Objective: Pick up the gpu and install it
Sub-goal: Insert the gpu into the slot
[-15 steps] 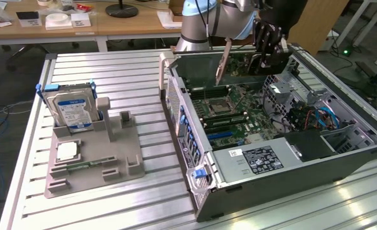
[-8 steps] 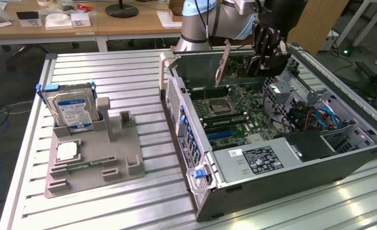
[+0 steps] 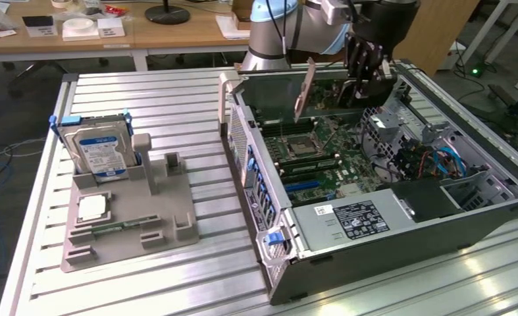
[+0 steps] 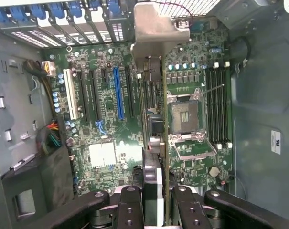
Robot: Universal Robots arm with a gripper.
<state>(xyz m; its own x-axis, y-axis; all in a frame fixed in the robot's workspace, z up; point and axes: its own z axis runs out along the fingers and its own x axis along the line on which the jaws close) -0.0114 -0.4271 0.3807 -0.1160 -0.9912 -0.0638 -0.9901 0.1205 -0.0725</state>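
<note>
gripper (image 4: 158, 202): hanging over the open case, fingers (image 4: 131, 210) pinching the gpu edge-on between them.
gpu (image 3: 307, 89): being held upright in the air above the motherboard, near the case's far wall; in the wrist view the gpu (image 4: 156, 138) is showing as a thin edge running away from the fingers, with its silver bracket (image 4: 156, 28) at the far end.
motherboard (image 4: 106, 119): lying flat in the case floor below the card, not touching it.
blue slot (image 4: 119, 93): sitting just beside the card's line in the wrist view, uncovered.
cpu socket (image 4: 185, 117): lying on the card's other side, with memory slots (image 4: 217, 102) beyond it.
case (image 3: 268, 204): lying on its side on the slatted table (image 3: 153, 105), side panel off.
grey tray (image 3: 131, 227): sitting on the table at the exterior view's left, well apart from the case.
hard drive (image 3: 99, 155): standing upright in the tray.
</note>
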